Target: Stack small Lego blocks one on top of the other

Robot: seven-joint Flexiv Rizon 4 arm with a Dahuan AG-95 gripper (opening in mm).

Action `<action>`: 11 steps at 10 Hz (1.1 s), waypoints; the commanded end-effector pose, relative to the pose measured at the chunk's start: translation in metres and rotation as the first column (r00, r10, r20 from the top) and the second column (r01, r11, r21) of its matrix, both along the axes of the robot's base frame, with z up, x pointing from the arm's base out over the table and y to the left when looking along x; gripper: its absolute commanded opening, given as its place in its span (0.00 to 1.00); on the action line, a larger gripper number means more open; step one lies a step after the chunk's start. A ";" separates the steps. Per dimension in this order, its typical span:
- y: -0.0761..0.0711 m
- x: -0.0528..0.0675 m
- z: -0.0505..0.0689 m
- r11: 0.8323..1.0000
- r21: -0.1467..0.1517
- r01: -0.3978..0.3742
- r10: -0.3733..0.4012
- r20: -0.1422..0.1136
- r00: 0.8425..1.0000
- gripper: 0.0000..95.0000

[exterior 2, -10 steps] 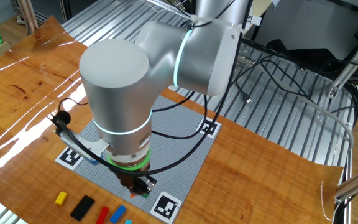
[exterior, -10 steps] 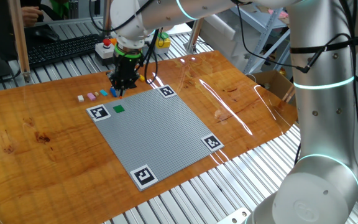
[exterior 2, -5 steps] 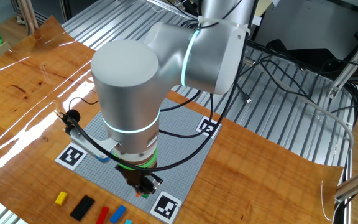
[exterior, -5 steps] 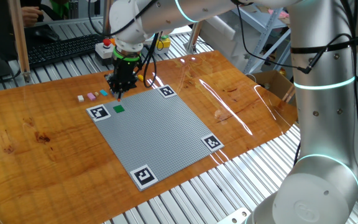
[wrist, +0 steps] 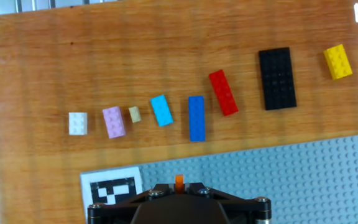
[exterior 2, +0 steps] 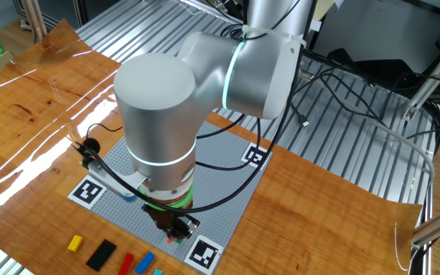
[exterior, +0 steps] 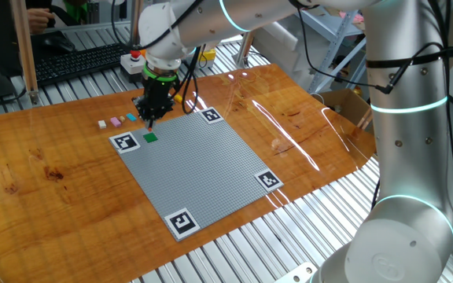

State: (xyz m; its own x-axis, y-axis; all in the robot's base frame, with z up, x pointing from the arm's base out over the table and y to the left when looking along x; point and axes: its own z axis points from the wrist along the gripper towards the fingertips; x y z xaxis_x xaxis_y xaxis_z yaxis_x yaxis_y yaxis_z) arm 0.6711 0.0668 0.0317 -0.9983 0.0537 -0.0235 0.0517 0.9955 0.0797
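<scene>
The gripper [wrist: 179, 185], clenched on a small orange brick [wrist: 179, 180], is shifting only slightly and closing on the green brick [exterior: 150, 137] on the grey baseplate [exterior: 203, 169], so stacking appears imminent, the other bricks [wrist: 196, 117] remaining on the table [wrist: 166, 50].

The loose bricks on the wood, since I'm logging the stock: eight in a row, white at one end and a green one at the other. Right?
Not quite: the far end brick is yellow, not green, as the hand view shows. The row does hold eight, starting with white.
</scene>
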 end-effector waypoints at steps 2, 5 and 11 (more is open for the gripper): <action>0.003 -0.004 -0.002 1.000 0.000 -0.010 0.010 -0.002 1.000 0.00; 0.005 -0.007 -0.005 1.000 -0.001 -0.017 0.017 0.004 1.000 0.00; 0.006 -0.010 -0.014 1.000 -0.002 -0.028 0.028 0.009 1.000 0.00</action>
State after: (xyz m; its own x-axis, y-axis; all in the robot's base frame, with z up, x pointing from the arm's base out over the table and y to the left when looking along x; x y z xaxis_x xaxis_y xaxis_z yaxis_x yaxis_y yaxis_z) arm 0.6605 0.0728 0.0176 -0.9992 0.0237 -0.0327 0.0210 0.9966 0.0794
